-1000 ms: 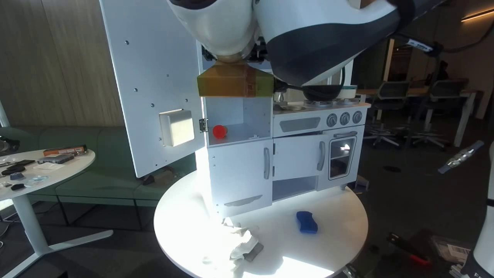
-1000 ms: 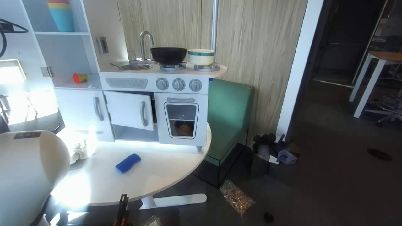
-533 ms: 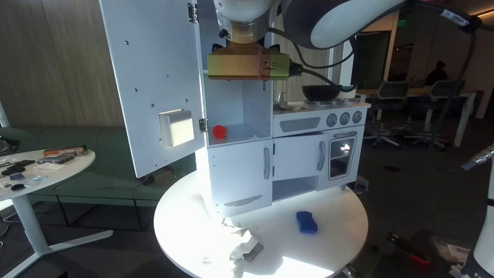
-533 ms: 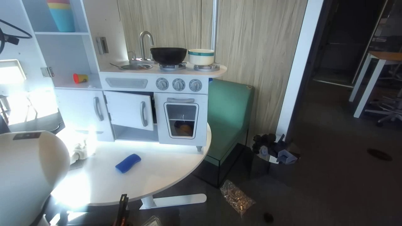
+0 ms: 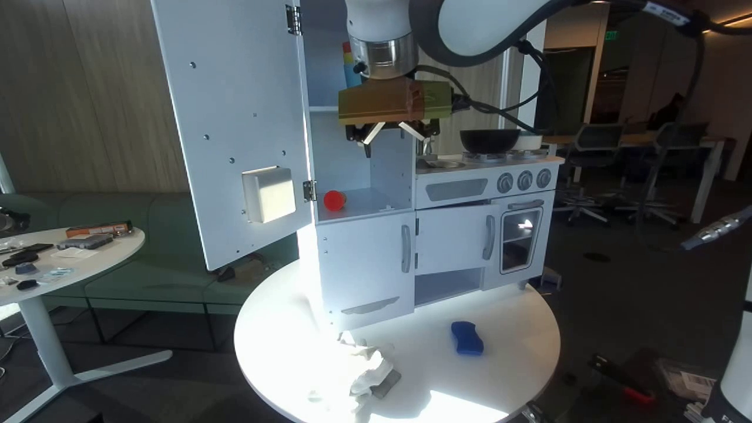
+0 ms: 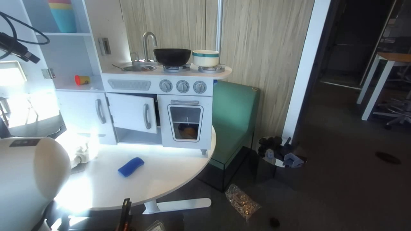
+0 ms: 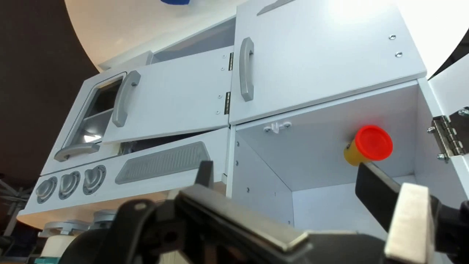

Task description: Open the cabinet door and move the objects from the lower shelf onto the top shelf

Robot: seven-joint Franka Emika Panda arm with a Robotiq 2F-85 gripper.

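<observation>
The claw (image 7: 285, 179) hangs released, its fingers (image 7: 378, 196) spread wide. Below it, apart, a red-and-yellow tub (image 7: 373, 143) lies on its side on the lower shelf (image 7: 311, 154).

Green sign (image 5: 611, 35) beyond toy kitchen (image 5: 449, 235), up and right: looks like EXIT, small and blurred. White robot part (image 5: 734, 376), low and right of toy kitchen, cut by frame: letter F at dark foot. White label (image 5: 666, 13) on black cable (image 5: 699, 24), up and right of toy kitchen: print unreadable. White sticker (image 5: 699, 385) on clear packet (image 5: 670, 376), low and right of toy kitchen: too small to read. Dials (image 6: 182, 86) on toy kitchen's front, in both exterior views: ring marks unreadable.
</observation>
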